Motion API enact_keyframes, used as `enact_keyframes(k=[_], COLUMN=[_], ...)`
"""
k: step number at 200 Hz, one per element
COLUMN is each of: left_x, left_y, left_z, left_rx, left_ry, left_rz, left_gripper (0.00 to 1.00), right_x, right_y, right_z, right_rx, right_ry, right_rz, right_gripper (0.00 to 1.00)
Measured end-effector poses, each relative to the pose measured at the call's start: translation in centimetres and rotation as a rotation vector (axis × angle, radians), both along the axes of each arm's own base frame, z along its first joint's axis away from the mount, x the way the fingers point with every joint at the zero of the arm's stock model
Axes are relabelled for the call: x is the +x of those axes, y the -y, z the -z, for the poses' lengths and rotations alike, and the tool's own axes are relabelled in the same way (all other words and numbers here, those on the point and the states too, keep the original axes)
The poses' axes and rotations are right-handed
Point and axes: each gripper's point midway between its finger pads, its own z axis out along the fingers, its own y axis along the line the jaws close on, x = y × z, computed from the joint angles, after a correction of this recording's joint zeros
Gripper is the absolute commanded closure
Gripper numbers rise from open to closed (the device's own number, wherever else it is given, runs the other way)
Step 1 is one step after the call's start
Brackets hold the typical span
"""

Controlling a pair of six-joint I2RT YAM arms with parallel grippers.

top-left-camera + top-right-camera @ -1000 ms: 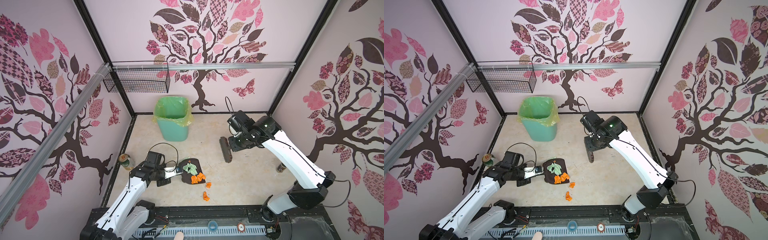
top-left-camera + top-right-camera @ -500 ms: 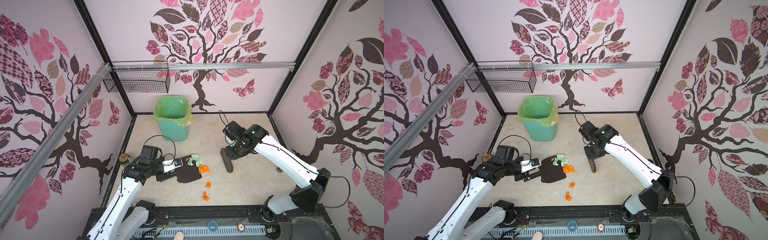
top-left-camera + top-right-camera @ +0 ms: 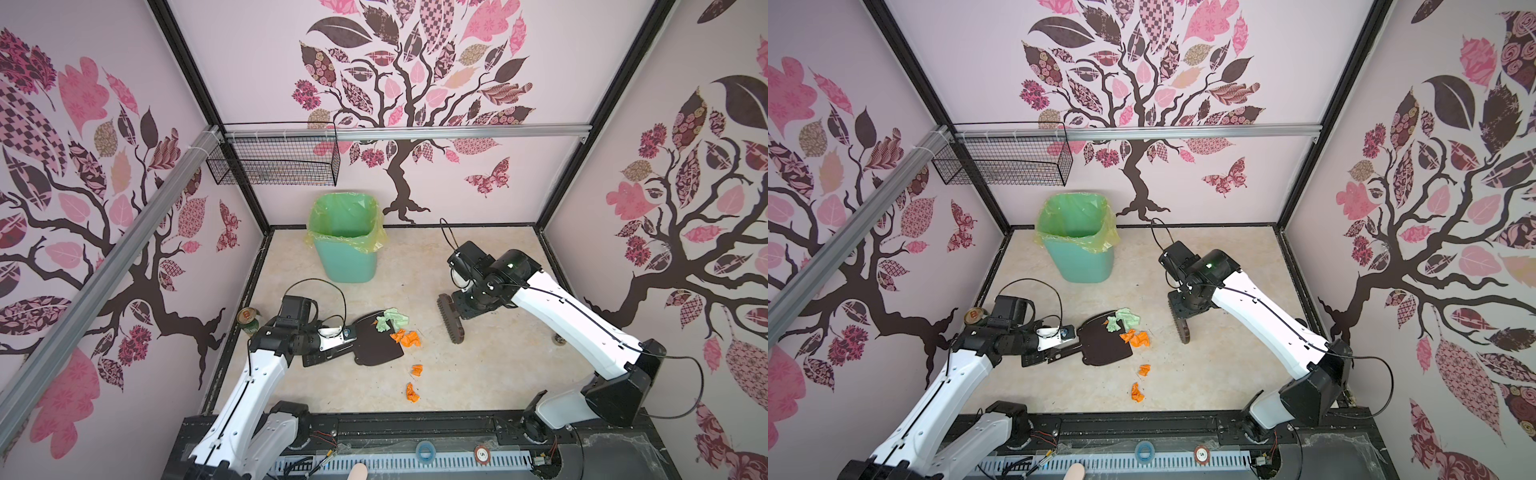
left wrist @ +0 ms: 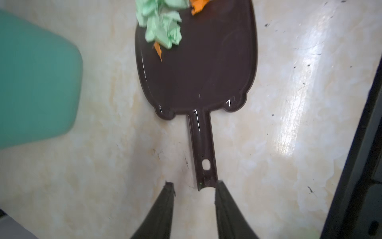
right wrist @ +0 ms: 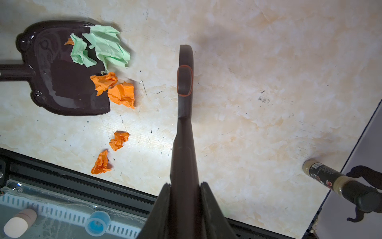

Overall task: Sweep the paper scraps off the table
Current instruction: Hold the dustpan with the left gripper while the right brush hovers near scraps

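Though the worktop (image 3: 498, 374) bears the dustpan (image 3: 374, 349) just beyond the parted left tool (image 4: 193, 186), with the right tool (image 5: 185, 185) clamped on the brush (image 3: 451, 320), the paper scraps (image 3: 405, 337) look part-gathered: several at the pan's right lip, two loose nearer.

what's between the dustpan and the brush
Crumpled orange scraps and green scraps at the dustpan lip, then bare table up to the brush; clearest in the right wrist view.
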Motion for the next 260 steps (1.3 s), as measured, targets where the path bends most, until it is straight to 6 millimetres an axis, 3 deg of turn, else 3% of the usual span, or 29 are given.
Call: enact_keyframes(k=[33, 90, 100, 165, 218, 260], left_x=[-0.6, -0.9, -1.0, 0.0, 0.9, 1.1], left_y=[-1.3, -1.2, -1.1, 0.7, 0.5, 0.6], left_z=[2.8, 4.6, 5.2, 6.9, 8.2, 8.6], left_rx=[0.081, 0.107, 0.107, 0.112, 0.12, 0.111], left_ry=[-0.102, -0.15, -0.176, -0.151, -0.182, -0.222], left_rz=[0.073, 0.151, 0.155, 0.15, 0.058, 0.003], left_gripper=[0.41, 0.39, 0.33, 0.33, 0.32, 0.42], right_x=[-0.2, -0.2, -0.1, 0.0, 0.0, 0.1], right_y=[0.0, 0.2, 0.2, 0.2, 0.2, 0.1], right_z=[0.8, 1.4, 1.4, 1.4, 1.4, 1.3], right_rx=[-0.011, -0.018, -0.016, -0.016, -0.014, -0.013], right_ry=[-0.016, -0.026, -0.024, -0.022, -0.02, -0.017], right_rz=[-0.02, -0.026, -0.027, -0.025, -0.028, -0.031], right_gripper=[1.0, 1.0, 1.0, 1.0, 1.0, 1.0])
